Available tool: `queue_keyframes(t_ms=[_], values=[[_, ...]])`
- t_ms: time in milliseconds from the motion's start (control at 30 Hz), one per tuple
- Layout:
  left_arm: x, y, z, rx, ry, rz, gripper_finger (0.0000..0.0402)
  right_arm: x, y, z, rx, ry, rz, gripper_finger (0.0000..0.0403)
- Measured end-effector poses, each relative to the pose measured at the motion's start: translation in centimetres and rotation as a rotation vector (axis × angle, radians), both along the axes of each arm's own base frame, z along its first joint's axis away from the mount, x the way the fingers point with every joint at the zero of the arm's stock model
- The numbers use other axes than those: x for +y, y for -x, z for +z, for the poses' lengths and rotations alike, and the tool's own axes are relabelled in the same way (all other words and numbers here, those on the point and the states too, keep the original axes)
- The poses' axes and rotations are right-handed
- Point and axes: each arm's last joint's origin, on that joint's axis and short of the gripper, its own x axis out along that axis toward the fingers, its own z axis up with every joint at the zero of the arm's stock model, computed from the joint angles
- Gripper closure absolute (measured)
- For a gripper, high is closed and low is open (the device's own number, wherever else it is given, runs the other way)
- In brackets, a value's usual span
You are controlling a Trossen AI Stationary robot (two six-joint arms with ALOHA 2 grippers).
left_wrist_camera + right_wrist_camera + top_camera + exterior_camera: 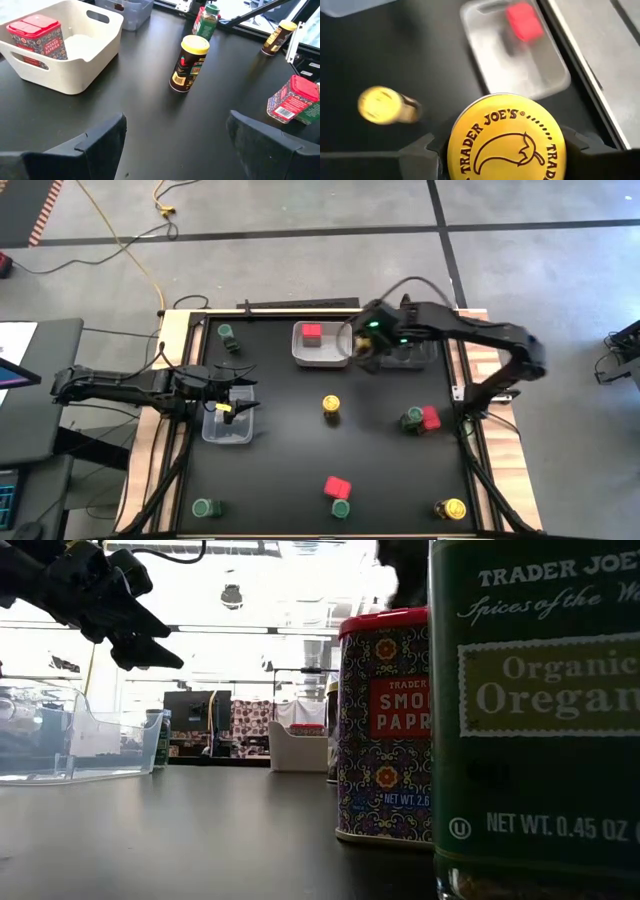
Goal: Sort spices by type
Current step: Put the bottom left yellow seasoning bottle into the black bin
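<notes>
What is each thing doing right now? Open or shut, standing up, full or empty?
Left gripper: fingers open, empty, over a clear tray.
Right gripper: shut on a yellow jar.
White bin: holds one red box, upright.
Middle jar: upright, yellow lid on.

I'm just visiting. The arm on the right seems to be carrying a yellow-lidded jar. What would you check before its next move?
1. Grip: right gripper fingers shut on the yellow-lidded jar: ok.
2. White tray as drop spot: holds a red box, the wrong kind: not ok.
3. Clear tray under the right arm: contents hidden: cannot tell.
4. Left gripper: open, far off over the left clear tray: ok.
</notes>
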Motion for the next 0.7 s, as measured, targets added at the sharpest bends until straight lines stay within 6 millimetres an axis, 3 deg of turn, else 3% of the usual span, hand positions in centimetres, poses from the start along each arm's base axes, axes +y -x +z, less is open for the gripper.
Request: queue_keyframes(t_ms=[200,333,433,700], values=[[0.0,0.0,0.0,0.001,-0.005,-0.002,0.0072,-1.6,7.2,-1.7,-0.052,-0.004,-0.170,0.0168],[0.0,0.0,0.0,0.006,-0.036,-0.012,0.0072,-3.1,10.1,-3.5,-0.027,-0.013,-0.291,0.0168],[0.0,0.0,0.0,0.009,-0.057,-0.017,0.0072,-4.5,11.0,-5.0,-0.018,-0.049,-0.313,0.0168],[0.0,0.0,0.0,0.012,-0.081,-0.025,0.0072,-7.8,10.4,-9.0,-0.023,-0.078,-0.329,0.0168]])
